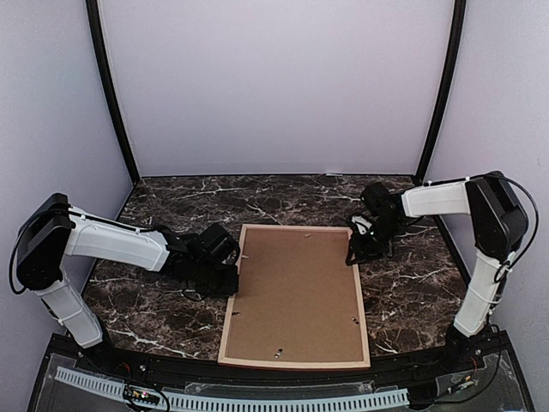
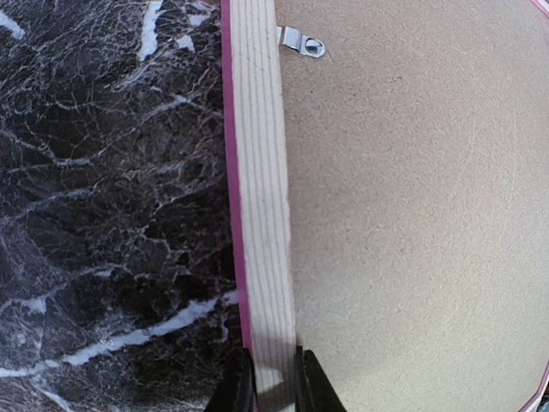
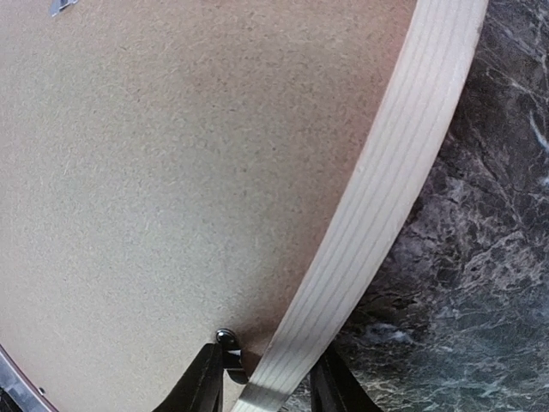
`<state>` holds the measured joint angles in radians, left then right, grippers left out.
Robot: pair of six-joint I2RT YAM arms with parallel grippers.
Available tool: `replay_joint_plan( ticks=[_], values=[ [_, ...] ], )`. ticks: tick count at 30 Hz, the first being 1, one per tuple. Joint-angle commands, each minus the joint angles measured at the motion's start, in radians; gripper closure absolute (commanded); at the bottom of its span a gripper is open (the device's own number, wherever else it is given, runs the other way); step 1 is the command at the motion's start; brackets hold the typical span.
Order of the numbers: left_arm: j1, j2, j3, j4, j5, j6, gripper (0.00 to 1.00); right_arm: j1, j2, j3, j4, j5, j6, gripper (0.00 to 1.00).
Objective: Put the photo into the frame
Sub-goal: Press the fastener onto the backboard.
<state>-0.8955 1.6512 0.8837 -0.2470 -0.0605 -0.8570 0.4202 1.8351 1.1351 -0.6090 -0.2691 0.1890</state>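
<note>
The frame (image 1: 231,307) lies back side up on the dark marble table, its pale wooden rails edged in pink. The plain brown backing board (image 1: 296,292) fills it. The photo is hidden. My left gripper (image 1: 233,276) is at the middle of the left rail. In the left wrist view its fingers (image 2: 274,390) close tightly on both sides of the rail (image 2: 257,172). My right gripper (image 1: 353,249) is at the upper right rail. In the right wrist view its fingers (image 3: 270,386) straddle the rail (image 3: 386,189), and the inner finger touches a small metal clip (image 3: 230,342).
Small metal clips hold the backing: one near the left rail (image 2: 302,41), others near the bottom edge (image 1: 276,351) and the right rail (image 1: 354,320). The marble table (image 1: 171,206) is bounded by purple walls. The frame's near edge reaches the table's front edge.
</note>
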Motion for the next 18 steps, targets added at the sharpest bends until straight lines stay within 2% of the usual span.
replay_joint_plan(
  ticks=[1,6,12,15,18],
  values=[
    [-0.006,-0.003,0.004,-0.017,0.014,0.007,1.00,-0.023,0.051,0.013,-0.014,0.050,-0.010,0.68],
    [-0.006,-0.004,0.006,-0.021,0.012,0.007,1.00,-0.030,0.063,0.053,-0.020,0.053,-0.049,0.69],
    [-0.005,-0.007,0.009,-0.016,0.013,0.007,1.00,-0.050,0.098,0.099,-0.003,0.011,-0.081,0.65],
    [-0.005,-0.006,0.013,-0.007,0.023,0.008,0.99,-0.048,0.124,0.139,-0.002,-0.004,-0.083,0.60],
    [-0.007,-0.011,0.015,0.008,0.027,-0.002,0.92,-0.049,0.133,0.172,-0.005,0.006,-0.071,0.52]
  ],
)
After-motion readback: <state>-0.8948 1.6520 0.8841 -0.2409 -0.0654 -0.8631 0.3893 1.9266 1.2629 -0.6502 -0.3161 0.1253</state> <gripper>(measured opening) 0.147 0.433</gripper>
